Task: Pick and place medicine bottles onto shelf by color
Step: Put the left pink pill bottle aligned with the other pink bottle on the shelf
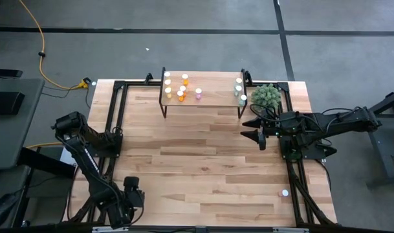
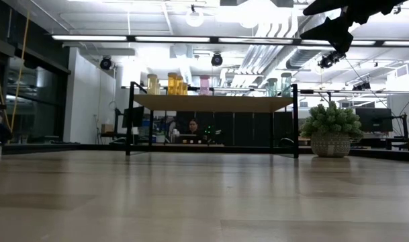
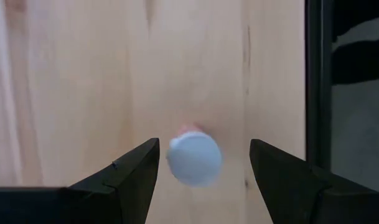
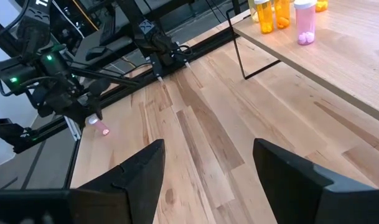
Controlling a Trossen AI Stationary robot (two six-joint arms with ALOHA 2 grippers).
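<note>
The shelf [image 1: 213,98] stands at the table's far edge. On it are yellow and orange medicine bottles [image 1: 177,87] at its left, a pink one [image 1: 198,93] and pale teal ones [image 1: 239,90] at its right. A pink bottle with a white cap [image 3: 194,159] stands upright on the table near the front left corner. My left gripper [image 3: 205,144] hangs open above it, pointing down, one finger on either side and clear of it. The right wrist view shows this bottle [image 4: 101,127] under the left arm. My right gripper [image 1: 247,128] waits open in the air, right of the shelf.
Another small white-capped bottle [image 1: 285,192] stands on the table near the front right. A fuzzy green plant in a pot [image 1: 266,96] sits at the shelf's right end. Black frame rails [image 1: 294,175] run along the table's sides. Bare planks [image 1: 203,155] lie between the arms.
</note>
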